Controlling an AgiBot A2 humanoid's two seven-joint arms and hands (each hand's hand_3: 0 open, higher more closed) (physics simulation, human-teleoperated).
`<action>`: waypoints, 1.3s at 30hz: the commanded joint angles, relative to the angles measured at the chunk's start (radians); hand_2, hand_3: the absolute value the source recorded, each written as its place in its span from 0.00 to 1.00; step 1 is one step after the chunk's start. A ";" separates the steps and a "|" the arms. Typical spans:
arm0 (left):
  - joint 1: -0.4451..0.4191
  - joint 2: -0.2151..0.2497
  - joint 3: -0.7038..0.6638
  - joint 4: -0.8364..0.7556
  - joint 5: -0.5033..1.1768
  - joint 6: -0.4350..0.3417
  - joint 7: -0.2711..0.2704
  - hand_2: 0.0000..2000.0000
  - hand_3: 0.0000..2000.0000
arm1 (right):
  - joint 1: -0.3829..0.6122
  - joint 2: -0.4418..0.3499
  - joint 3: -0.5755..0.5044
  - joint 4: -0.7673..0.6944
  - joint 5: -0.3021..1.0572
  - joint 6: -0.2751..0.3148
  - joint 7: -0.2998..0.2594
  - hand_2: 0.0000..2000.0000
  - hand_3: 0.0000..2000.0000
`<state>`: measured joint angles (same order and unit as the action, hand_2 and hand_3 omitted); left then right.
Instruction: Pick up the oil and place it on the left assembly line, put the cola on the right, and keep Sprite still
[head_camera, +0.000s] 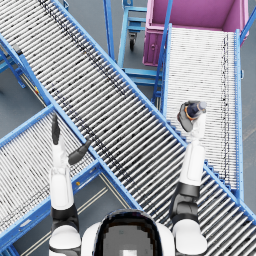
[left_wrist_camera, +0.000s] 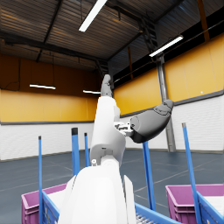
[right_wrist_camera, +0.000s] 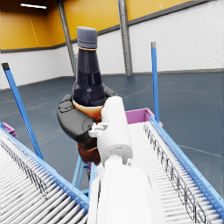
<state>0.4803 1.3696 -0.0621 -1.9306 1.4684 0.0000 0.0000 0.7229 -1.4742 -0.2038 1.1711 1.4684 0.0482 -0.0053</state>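
Note:
A dark cola bottle (right_wrist_camera: 89, 83) with a grey cap and an orange label is held upright by my right hand (right_wrist_camera: 78, 118). In the head view the cola bottle (head_camera: 192, 111) and that right hand (head_camera: 189, 120) hang over the near left part of the right roller conveyor (head_camera: 210, 75). My left hand (head_camera: 67, 147) is open and holds nothing, raised over the edge between the left conveyor (head_camera: 25, 170) and the long middle conveyor (head_camera: 100, 100). Its fingers (left_wrist_camera: 151, 122) are spread in the left wrist view. No oil or Sprite bottle shows in any view.
A magenta bin (head_camera: 197, 20) stands at the far end of the right conveyor. Blue frame rails (head_camera: 165, 65) run between the conveyors. Two magenta bins (left_wrist_camera: 192, 199) and blue posts show in the left wrist view. Grey floor lies between the frames.

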 joint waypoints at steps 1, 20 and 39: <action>0.020 -0.001 -0.006 -0.006 0.000 0.000 0.000 0.00 0.00 | 0.167 0.055 -0.085 -0.182 0.000 -0.001 -0.001 0.32 0.84; -0.014 0.012 -0.009 -0.039 0.000 0.000 0.000 0.00 0.00 | 0.140 0.084 0.045 0.279 -0.001 -0.048 0.005 0.00 0.00; -0.009 0.020 -0.027 0.028 0.000 0.000 0.000 0.00 0.00 | -0.232 0.055 0.127 0.606 0.000 -0.048 0.005 0.00 0.00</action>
<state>0.4656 1.3902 -0.0866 -1.9048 1.4683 0.0000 0.0000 0.5101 -1.4185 -0.0787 1.7564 1.4684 0.0000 0.0000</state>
